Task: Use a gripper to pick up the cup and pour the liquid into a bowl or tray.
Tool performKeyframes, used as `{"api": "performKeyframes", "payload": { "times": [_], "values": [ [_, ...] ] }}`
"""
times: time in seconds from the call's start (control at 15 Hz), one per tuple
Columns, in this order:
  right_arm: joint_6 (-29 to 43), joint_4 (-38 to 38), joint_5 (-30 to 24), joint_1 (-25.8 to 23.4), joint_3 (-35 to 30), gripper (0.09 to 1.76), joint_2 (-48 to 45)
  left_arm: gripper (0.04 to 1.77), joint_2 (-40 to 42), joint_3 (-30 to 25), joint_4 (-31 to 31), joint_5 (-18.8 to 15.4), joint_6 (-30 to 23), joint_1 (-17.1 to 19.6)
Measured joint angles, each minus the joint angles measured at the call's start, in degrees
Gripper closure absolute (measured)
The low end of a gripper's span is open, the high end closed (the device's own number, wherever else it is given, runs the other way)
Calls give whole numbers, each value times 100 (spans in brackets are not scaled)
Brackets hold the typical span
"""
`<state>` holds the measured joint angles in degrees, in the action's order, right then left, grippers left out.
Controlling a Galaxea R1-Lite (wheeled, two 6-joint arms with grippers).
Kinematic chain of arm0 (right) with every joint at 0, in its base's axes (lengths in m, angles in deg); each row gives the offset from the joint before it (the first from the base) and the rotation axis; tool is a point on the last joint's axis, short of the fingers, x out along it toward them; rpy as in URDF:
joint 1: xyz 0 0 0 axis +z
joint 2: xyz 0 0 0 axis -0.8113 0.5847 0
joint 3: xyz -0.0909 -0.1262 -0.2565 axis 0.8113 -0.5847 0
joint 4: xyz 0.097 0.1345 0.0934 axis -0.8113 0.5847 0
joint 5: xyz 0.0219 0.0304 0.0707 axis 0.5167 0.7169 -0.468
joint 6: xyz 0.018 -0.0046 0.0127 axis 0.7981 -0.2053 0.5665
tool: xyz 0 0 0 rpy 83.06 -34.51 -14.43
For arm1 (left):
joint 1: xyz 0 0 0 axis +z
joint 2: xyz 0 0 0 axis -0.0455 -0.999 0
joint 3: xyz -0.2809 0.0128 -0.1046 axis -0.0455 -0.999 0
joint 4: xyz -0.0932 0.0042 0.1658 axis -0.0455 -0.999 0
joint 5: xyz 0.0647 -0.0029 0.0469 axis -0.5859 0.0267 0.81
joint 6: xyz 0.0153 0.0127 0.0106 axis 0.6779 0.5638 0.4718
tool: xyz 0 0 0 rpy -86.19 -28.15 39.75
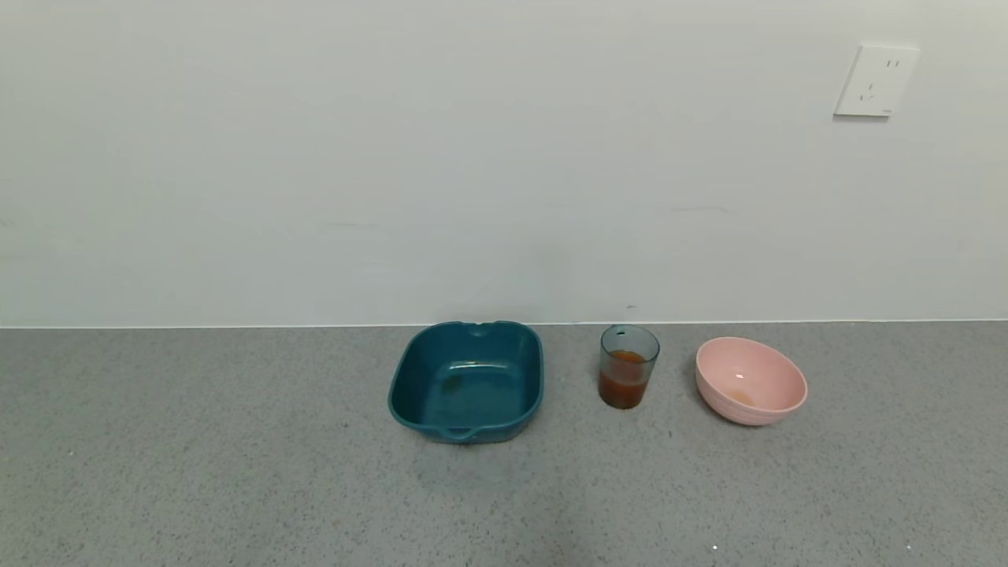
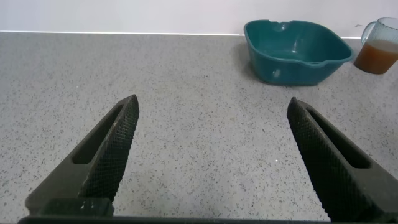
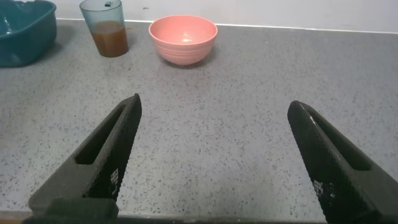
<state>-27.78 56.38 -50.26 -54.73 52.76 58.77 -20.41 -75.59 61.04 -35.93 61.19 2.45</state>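
The pale blue-grey cup [image 1: 628, 365] stands upright on the grey counter, about half full of reddish-brown liquid [image 1: 624, 383]. The dark teal tray [image 1: 468, 380] sits just left of it, empty apart from a faint residue. Neither arm shows in the head view. My left gripper [image 2: 212, 106] is open and empty over bare counter, with the tray [image 2: 297, 51] and cup [image 2: 379, 46] far ahead. My right gripper [image 3: 213, 104] is open and empty, with the cup [image 3: 104, 28] and its liquid [image 3: 111, 38] far ahead beside the tray's edge [image 3: 25, 34].
A round pink bowl [image 1: 750, 380] sits right of the cup and also shows in the right wrist view [image 3: 183, 38]. A white wall rises directly behind the dishes, with a socket [image 1: 876, 81] at upper right. Grey speckled counter stretches in front.
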Motion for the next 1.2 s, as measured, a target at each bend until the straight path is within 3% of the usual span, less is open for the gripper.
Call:
{"api": "performKeyframes", "payload": {
  "times": [0.27,0.47,0.93,1.2],
  "values": [
    [-336,-4,-30,-1,250,14,121,9,0,0,0,0,0,-5],
    [-346,-55,-35,-4,798,14,730,9,0,0,0,0,0,-2],
    [-344,-272,-90,35,2682,14,3238,9,0,0,-1,0,2,-2],
    [-361,-1036,-77,318,3252,14,4846,9,0,0,0,0,0,-2]
  ]
}}
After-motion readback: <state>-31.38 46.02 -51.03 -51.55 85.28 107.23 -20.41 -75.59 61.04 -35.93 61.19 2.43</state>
